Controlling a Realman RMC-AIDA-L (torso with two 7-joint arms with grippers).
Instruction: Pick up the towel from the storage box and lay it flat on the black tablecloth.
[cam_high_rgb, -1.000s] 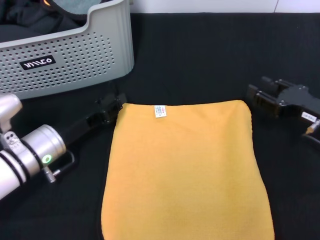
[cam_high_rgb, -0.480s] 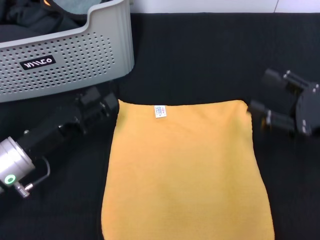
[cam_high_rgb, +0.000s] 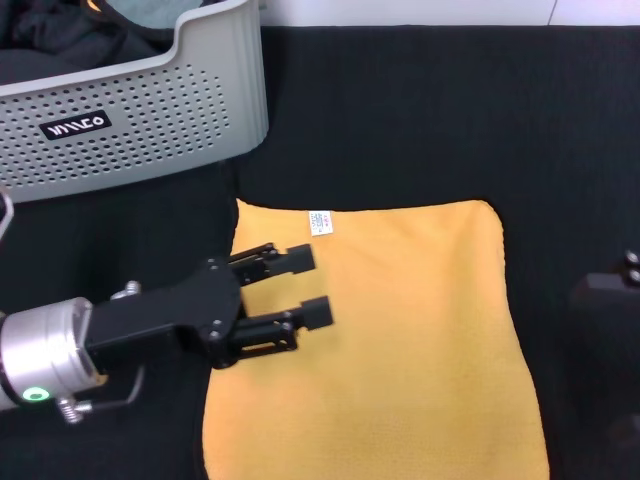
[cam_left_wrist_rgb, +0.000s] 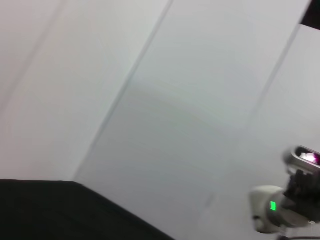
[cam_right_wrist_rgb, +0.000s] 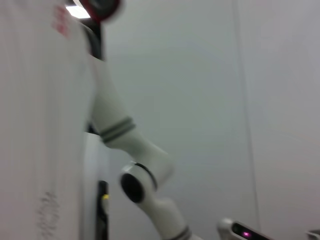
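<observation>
Left gripper (cam_high_rgb: 312, 285) — above towel (cam_high_rgb: 400, 340)

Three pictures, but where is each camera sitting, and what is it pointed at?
Head view: on the robot's head, looking down at the towel on the black tablecloth, with the open left hand over it.
Left wrist view: faces a pale wall.
Right wrist view: faces a wall and another white robot arm.
Both wrist views share pale walls.

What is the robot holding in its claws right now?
Nothing. The left gripper is open above the towel, which lies flat on the black tablecloth. The right gripper sits at the picture's edge, off the towel.
</observation>
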